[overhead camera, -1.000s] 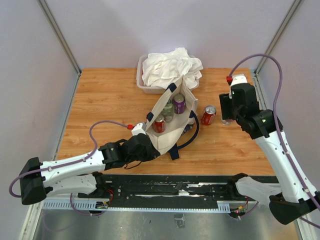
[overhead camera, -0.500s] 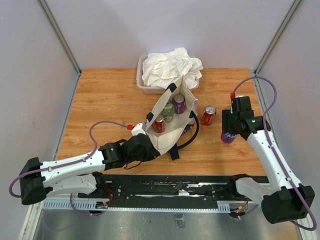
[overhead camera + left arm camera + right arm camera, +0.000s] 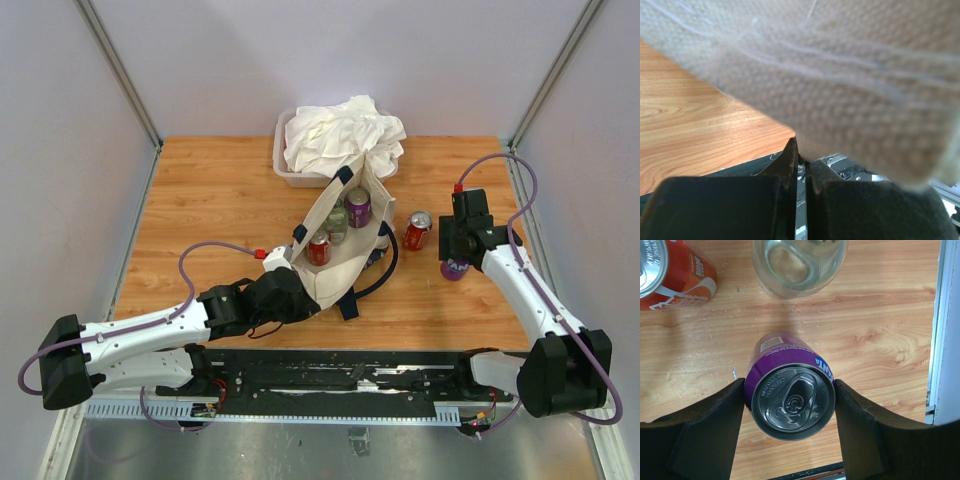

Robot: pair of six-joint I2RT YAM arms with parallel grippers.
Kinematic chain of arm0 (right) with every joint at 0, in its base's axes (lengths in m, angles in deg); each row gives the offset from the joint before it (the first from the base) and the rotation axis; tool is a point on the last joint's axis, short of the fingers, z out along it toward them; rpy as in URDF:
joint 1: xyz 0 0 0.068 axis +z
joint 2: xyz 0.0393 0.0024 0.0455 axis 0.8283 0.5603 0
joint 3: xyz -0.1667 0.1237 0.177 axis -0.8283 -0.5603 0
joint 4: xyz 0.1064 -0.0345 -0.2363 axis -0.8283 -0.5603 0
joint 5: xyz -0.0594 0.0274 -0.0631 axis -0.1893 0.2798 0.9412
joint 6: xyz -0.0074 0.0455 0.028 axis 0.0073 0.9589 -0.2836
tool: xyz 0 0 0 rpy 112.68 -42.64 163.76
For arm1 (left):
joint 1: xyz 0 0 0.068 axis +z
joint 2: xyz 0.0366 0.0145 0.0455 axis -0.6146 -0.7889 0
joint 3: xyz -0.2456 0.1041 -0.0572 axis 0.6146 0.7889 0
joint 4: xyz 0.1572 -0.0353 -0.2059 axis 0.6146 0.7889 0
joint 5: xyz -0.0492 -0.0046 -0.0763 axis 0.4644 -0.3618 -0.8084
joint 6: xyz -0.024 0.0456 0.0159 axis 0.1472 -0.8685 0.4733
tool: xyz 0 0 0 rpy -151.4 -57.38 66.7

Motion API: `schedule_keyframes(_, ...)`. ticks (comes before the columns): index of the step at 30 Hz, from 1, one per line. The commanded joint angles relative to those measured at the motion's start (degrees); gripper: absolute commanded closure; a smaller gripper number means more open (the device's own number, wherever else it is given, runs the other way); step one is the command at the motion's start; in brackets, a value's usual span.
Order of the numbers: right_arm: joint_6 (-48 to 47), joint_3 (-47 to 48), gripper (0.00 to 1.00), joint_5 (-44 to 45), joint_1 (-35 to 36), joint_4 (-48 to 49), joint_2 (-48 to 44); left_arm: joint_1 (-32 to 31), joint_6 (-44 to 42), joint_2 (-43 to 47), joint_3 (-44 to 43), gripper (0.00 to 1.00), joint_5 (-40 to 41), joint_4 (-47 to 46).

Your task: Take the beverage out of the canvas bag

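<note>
Where the left jaws pinch its near corner, almost closed on the cloth, the canvas bag (image 3: 330, 272) stands open mid-worktop (image 3: 200, 200), cans inside. Beside it stands a red can (image 3: 416, 230). Farther right, the right jaws clasp a purple can (image 3: 790, 395), upright on the wood outside the bag.

Purple can (image 3: 785, 365): white letters "NTA" are showing on a blue patch near its rim, the word's start curving out of sight.
Can lid (image 3: 792, 402): embossed lettering is showing, unreadable.
Red can (image 3: 675, 275): white print is blurring, unreadable.
</note>
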Motion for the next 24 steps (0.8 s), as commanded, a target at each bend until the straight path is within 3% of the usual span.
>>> schedule_keyframes(1, 0.3, -0.9, 0.98, 3.2, -1.0, 3.5, 0.4, -0.2, -0.1, -0.1, 1.0, 0.99, -0.7, 2.1)
schedule_keyframes(6, 0.8, -2.5, 0.84, 2.9, -1.1, 4.0, 1.2, -0.2, -0.1, -0.1, 1.1, 1.0, -0.8, 2.2)
schedule_keyframes(17, 1.2, -2.9, 0.74, 0.4, -1.5, 5.0, 3.7, -0.2, 0.0, -0.1, 1.1, 0.99, -0.8, 2.3)
schedule_keyframes(19, 1.5, -2.7, 0.62, 0.0, -1.7, 5.0, 4.4, -0.2, 0.0, -0.1, 1.0, 1.0, -0.8, 2.3)
schedule_keyframes(20, 1.6, -2.6, 0.51, -0.1, -1.8, 4.9, 4.6, -0.1, 0.0, 0.0, 1.0, 0.99, -0.8, 2.3)
schedule_keyframes(22, 1.9, -2.4, 0.18, -0.7, -1.9, 4.6, 5.0, -0.2, 0.1, 0.1, 1.0, 0.99, -0.8, 2.4)
schedule_keyframes(24, 2.5, -2.1, 0.05, -0.6, -1.9, 3.9, 5.2, -0.2, 0.1, 0.2, 1.0, 1.0, -0.8, 2.4)
